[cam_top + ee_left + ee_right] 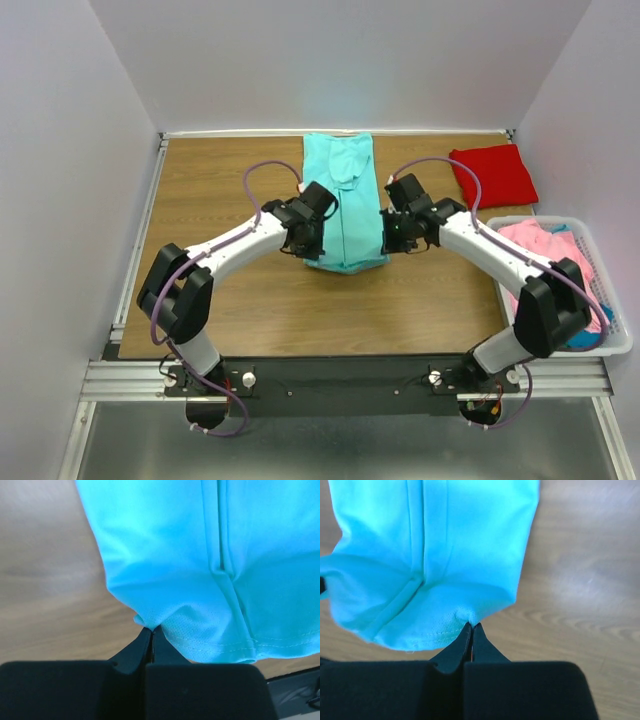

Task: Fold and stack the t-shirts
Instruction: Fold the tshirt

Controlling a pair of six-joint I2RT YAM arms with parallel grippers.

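No lettering, label, brand mark, number or sign is showing readably in any of the views.

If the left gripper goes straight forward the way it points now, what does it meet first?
The aqua shirt: the left gripper is shut on its hem corner, and the cloth spreads directly ahead of the tips. Whether it would push the cloth or slide under it is unclear.
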